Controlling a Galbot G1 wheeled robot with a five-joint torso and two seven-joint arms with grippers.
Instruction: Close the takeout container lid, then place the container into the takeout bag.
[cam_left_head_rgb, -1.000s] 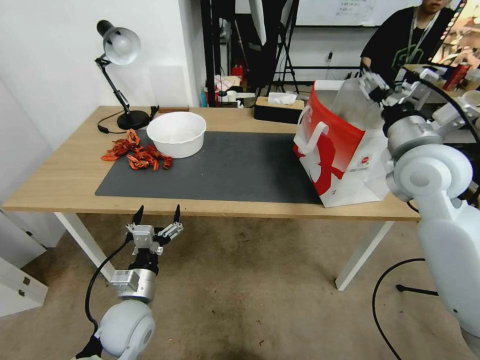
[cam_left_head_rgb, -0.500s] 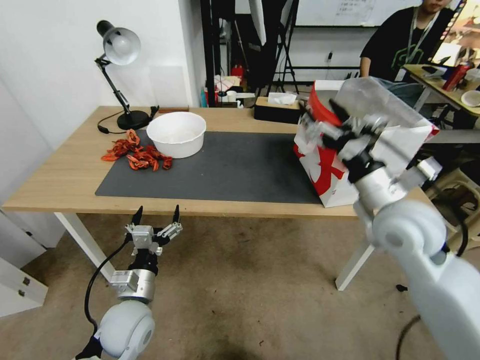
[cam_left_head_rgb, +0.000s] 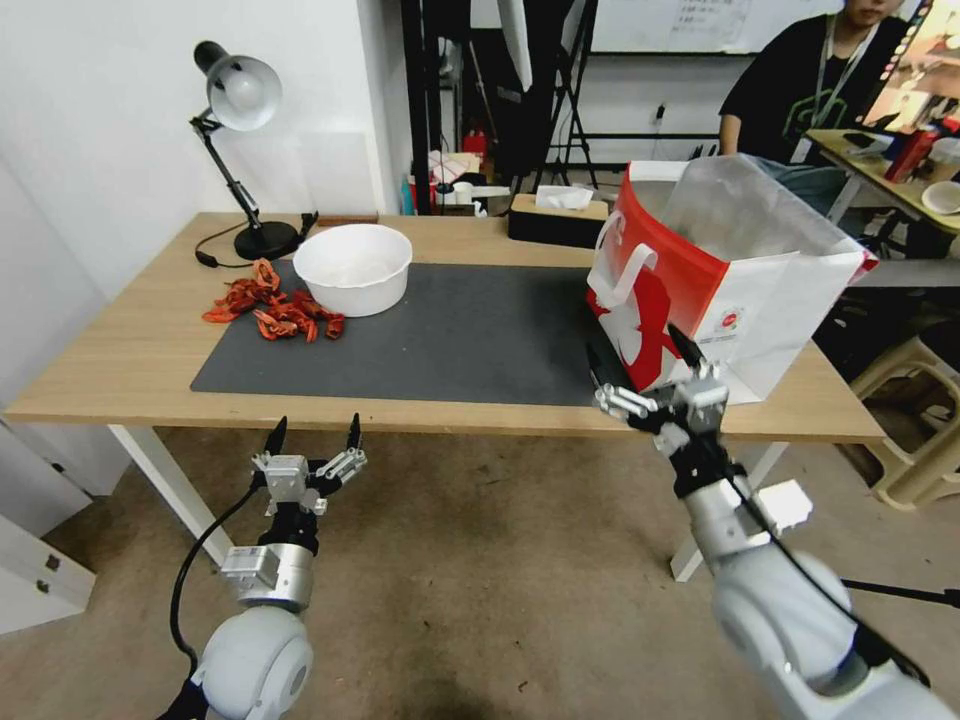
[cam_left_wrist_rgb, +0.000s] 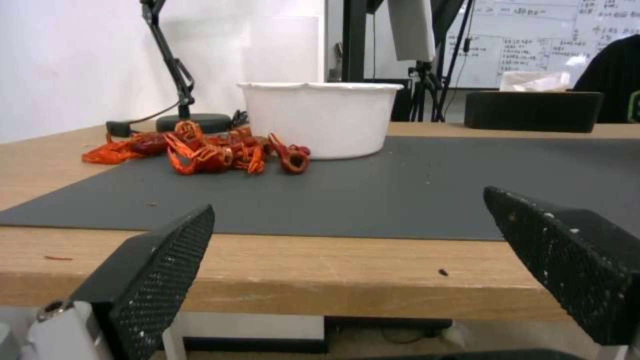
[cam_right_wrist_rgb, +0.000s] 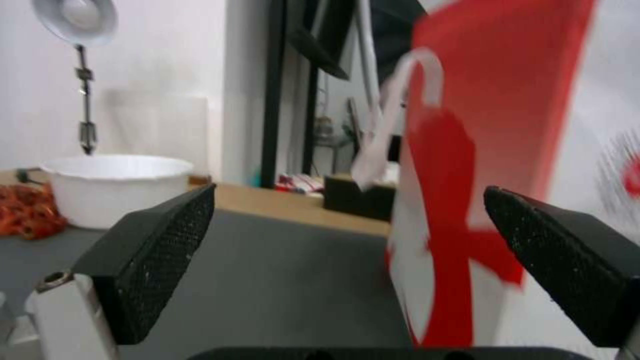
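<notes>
Room: white wall on the left; dark stands, cluttered shelving and a whiteboard at the far side; bare concrete floor in front of the table.

Table: light wood top on white legs, running left to right across the scene.

Mat: dark grey, laid along the middle of the table, its near edge just short of the table's near edge.

Bag: red and white paper, standing upright at the right end of the table, its left bottom corner on the mat. White flat handle on the left face, small logo on the near face, mouth open with silvery lining showing. What lies inside cannot be seen from here, and the container's place cannot be told.

Bowl: round, white, on the far left corner of the mat; nothing can be made out inside it.

Lamp: black desk lamp at the far left of the table, shade turned toward the room.

Tissue box: black, at the far edge of the table, left of the bag, a white tissue sticking up.

Red scraps: a loose pile just left of the bowl, touching its base, partly on the mat.

Right gripper: at the table's near edge, just in front of the bag's near left corner, fingers spread wide, holding nothing.

Left gripper: in front of the near edge of the table on the left, fingers spread wide, holding nothing.
</notes>
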